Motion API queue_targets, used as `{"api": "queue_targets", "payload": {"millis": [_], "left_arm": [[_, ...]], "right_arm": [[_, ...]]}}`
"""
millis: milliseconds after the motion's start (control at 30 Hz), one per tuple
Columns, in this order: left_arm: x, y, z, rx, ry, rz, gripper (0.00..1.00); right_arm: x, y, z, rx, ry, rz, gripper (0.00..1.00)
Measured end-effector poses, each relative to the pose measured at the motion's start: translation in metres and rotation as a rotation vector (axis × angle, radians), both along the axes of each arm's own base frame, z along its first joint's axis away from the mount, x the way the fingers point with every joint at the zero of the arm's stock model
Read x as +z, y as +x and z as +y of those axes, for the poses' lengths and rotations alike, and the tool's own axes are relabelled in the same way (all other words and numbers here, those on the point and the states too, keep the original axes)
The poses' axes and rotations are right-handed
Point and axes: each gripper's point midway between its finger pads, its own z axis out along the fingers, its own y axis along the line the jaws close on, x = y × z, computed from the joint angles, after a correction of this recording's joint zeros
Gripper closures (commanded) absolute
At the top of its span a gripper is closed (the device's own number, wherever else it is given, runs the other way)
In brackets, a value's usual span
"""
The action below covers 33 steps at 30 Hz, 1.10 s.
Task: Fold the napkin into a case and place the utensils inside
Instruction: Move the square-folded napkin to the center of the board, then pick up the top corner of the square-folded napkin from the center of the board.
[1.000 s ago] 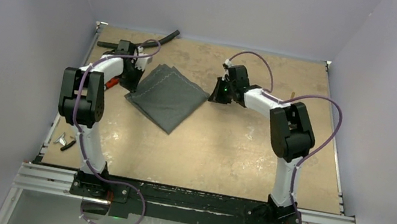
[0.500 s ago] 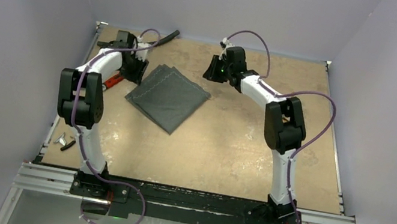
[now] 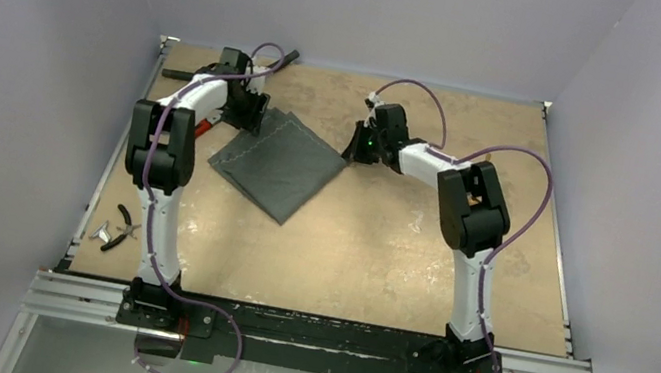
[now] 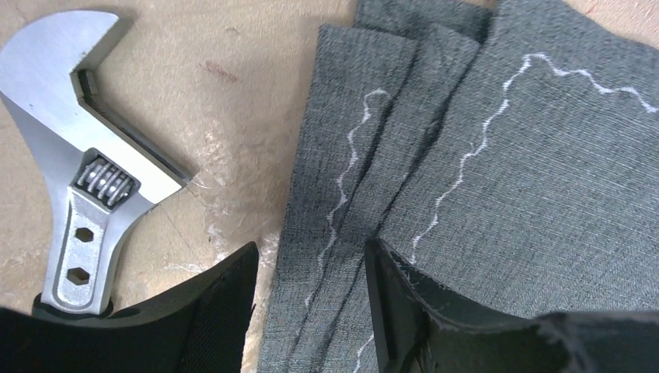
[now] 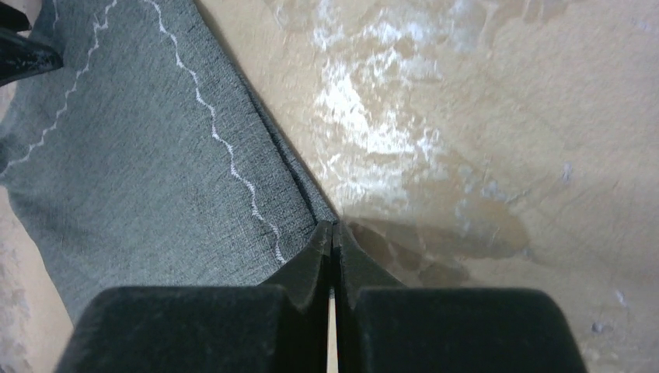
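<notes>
Tan scuffed bench [image 3: 377,245], grey walls round it. Napkin [image 3: 280,163] far-left of centre, already folded into a layered square, lying cornerwise. Left fingers [image 3: 252,115] at its far-left corner, spread wide, straddling the stacked hems in the wrist view, one over bare bench, the other over cloth. Right fingers [image 3: 361,146] at the right corner, pressed together, tips touching the very point of the cloth. Cannot tell whether pinching any fabric or none. Utensils not made out in any view, so presumably not inside yet.

Risks, as judged:
- Several layers under the left fingers. Closing there likely to take the wrong number: too many, no pocket; too few, top sheet peeled off alone.
- Right-side hold at best on a mere tip of cloth. Prone to slipping off under any pull, or to dragging the whole fold across the bench instead of lifting one ply.
- Soft cloth, no stiffness. Uneven pull from two corners likely to skew the square and undo the creases.
- Wrench [image 4: 85,179] just beside the left fingers, handle end hidden behind one of them in the wrist view. Could get nudged into the napkin or block the closing stroke.
- Hose [image 3: 282,57] along the far edge, near the left arm. Possible snag on a reach back.
</notes>
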Motion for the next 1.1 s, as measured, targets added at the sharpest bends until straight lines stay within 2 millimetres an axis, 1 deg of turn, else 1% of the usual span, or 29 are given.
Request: {"api": "queue_targets", "payload": {"millis": [67, 200, 300, 367, 467, 567, 600, 633, 700, 767, 867, 933, 1000, 1100], "left_arm": [[-0.002, -0.001, 0.000, 0.001, -0.001, 0.009, 0.52], [-0.005, -0.004, -0.004, -0.005, -0.012, 0.022, 0.61], [-0.007, -0.007, -0.009, -0.025, -0.019, 0.023, 0.67], [-0.007, -0.012, -0.016, -0.050, -0.018, 0.019, 0.70], [-0.009, -0.029, -0.031, -0.110, -0.008, 0.024, 0.73], [-0.010, -0.052, -0.055, -0.195, -0.005, 0.038, 0.73], [-0.010, -0.060, -0.064, -0.226, -0.008, 0.045, 0.73], [-0.010, -0.067, -0.071, -0.250, -0.012, 0.050, 0.73], [-0.010, -0.081, -0.087, -0.303, -0.025, 0.062, 0.73], [-0.010, -0.090, -0.097, -0.338, -0.035, 0.072, 0.71], [-0.009, -0.096, -0.101, -0.360, -0.045, 0.089, 0.61], [-0.007, -0.100, -0.098, -0.363, -0.043, 0.104, 0.57], [-0.006, -0.105, -0.095, -0.360, -0.038, 0.127, 0.56], [-0.001, -0.108, -0.089, -0.347, -0.037, 0.152, 0.55]], "right_arm": [[-0.001, -0.006, -0.002, 0.002, 0.003, 0.001, 1.00], [0.000, -0.025, -0.011, -0.002, -0.001, 0.020, 1.00], [0.000, -0.046, -0.021, -0.009, -0.014, 0.040, 1.00], [0.000, -0.061, -0.031, -0.018, -0.027, 0.053, 1.00], [0.002, -0.084, -0.044, -0.030, -0.042, 0.069, 1.00], [0.007, -0.100, -0.053, -0.037, -0.052, 0.079, 1.00], [0.011, -0.103, -0.056, -0.043, -0.057, 0.075, 0.97], [0.015, -0.105, -0.058, -0.046, -0.058, 0.071, 0.91], [0.025, -0.103, -0.058, -0.047, -0.050, 0.050, 0.75], [0.036, -0.098, -0.056, -0.045, -0.042, 0.024, 0.62], [0.054, -0.082, -0.047, -0.027, -0.025, -0.026, 0.50], [0.066, -0.065, -0.036, -0.005, -0.004, -0.065, 0.45], [0.075, -0.048, -0.021, 0.039, 0.031, -0.103, 0.41], [0.073, -0.035, 0.000, 0.125, 0.075, -0.119, 0.40]]}}
